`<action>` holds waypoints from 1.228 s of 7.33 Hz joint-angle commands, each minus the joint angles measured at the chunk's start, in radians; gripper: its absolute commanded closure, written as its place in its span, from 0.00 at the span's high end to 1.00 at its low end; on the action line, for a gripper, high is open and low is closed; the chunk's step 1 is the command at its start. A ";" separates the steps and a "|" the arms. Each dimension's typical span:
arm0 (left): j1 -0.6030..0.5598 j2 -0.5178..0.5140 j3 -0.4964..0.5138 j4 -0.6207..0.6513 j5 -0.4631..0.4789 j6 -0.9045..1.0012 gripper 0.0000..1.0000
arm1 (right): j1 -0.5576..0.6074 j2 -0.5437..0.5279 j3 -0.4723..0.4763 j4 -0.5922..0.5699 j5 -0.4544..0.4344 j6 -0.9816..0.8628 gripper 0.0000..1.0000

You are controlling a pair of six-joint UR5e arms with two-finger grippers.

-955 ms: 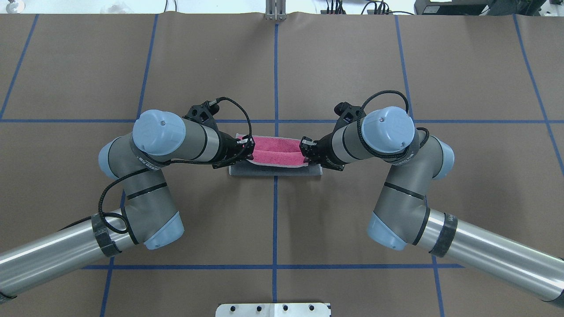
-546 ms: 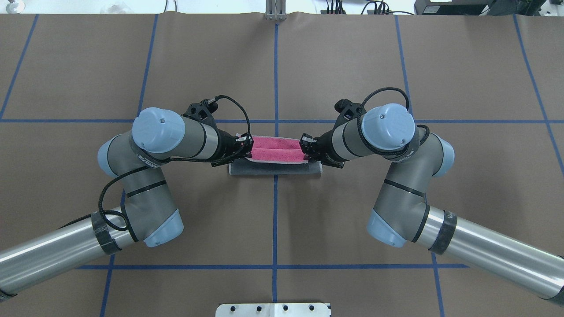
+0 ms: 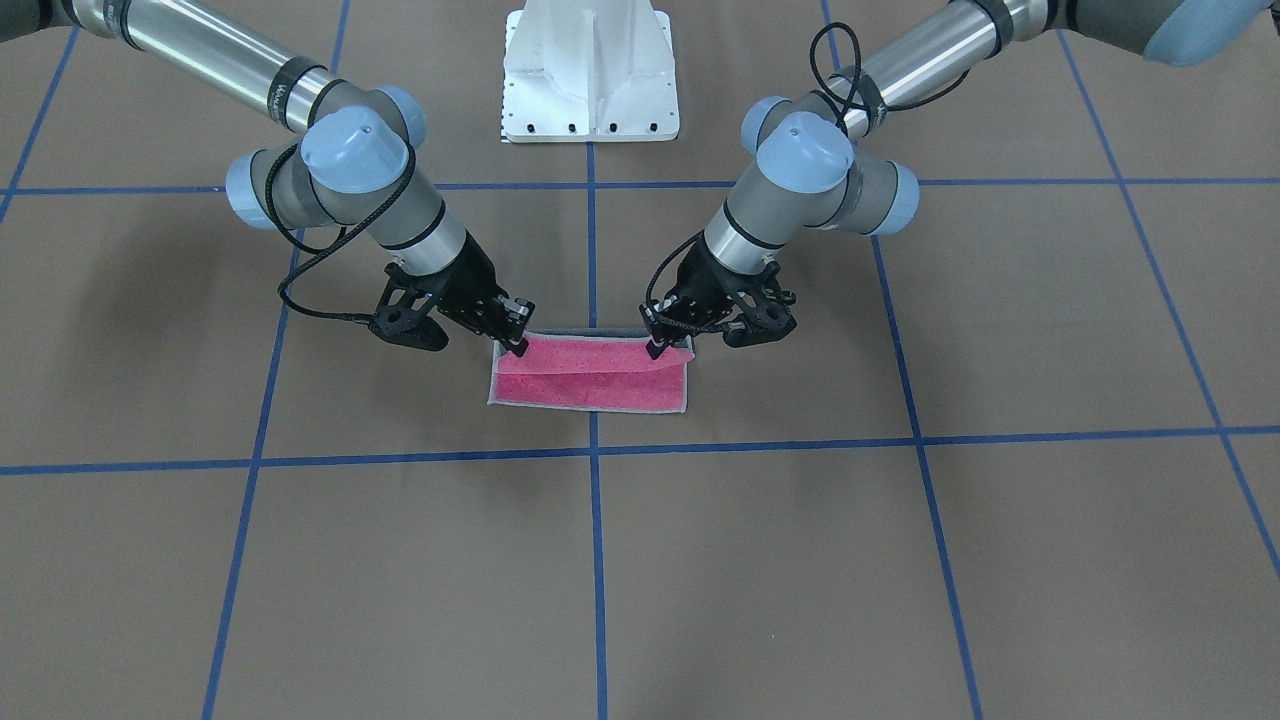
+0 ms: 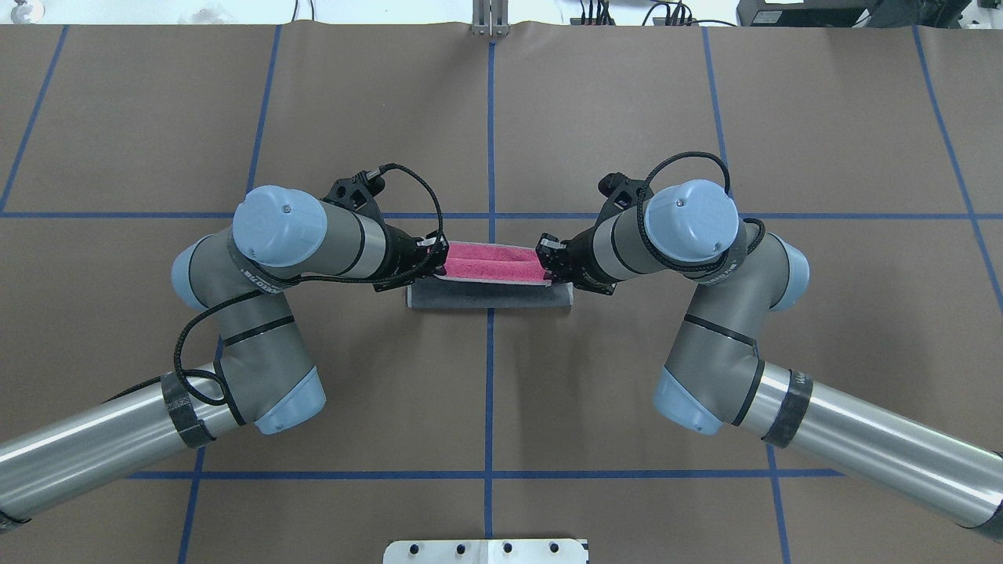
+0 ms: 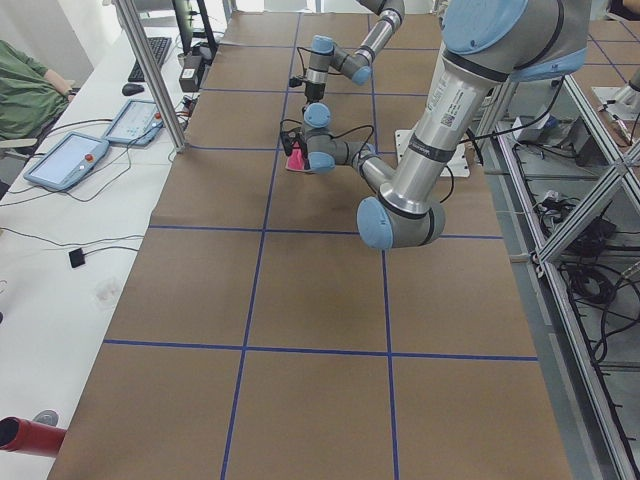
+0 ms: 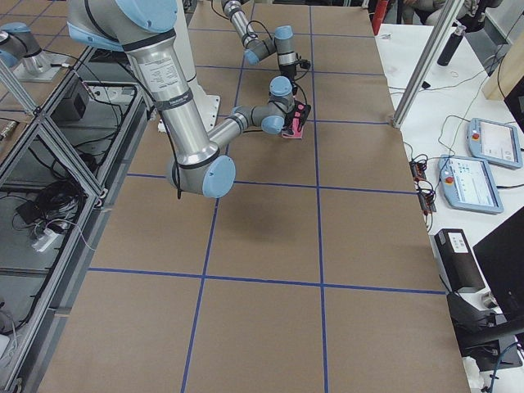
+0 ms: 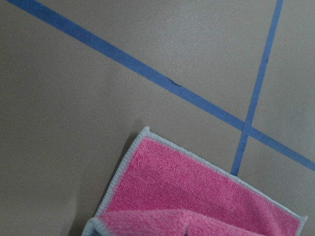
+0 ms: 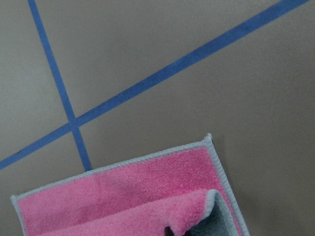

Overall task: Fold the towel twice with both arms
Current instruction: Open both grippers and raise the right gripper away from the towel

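Note:
The towel (image 3: 590, 385) lies at the table's middle, part-folded, pink face up on the far half. In the overhead view its pink strip (image 4: 492, 262) sits beyond a dark grey rolled-over band (image 4: 490, 296). My left gripper (image 4: 441, 264) is shut on the towel's left raised corner and my right gripper (image 4: 545, 264) on the right one; both hold that edge just above the cloth. In the front-facing view the left gripper (image 3: 655, 348) is on the right and the right gripper (image 3: 520, 345) on the left. Both wrist views show the pink face (image 7: 197, 196) (image 8: 123, 196) with its pale border below the lifted fold.
The white pedestal base (image 3: 590, 70) stands behind the towel on the robot's side. Blue tape lines (image 4: 490, 117) grid the brown table cover. A side bench carries tablets (image 5: 65, 160) and cables, with a person seated at its far end (image 5: 25, 95).
Both grippers have carried the held towel edge a little farther from the robot. The pink strip has narrowed and more dark grey shows.

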 commanded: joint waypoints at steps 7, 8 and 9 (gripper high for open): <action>-0.002 -0.020 0.010 -0.001 0.000 0.001 1.00 | 0.026 0.003 -0.004 0.027 0.003 0.018 0.99; -0.002 -0.020 0.010 -0.001 0.000 0.001 1.00 | 0.040 0.002 -0.006 0.027 0.012 0.020 0.99; 0.001 -0.023 0.010 -0.001 0.000 -0.002 1.00 | 0.054 0.000 -0.006 0.027 0.027 0.018 0.99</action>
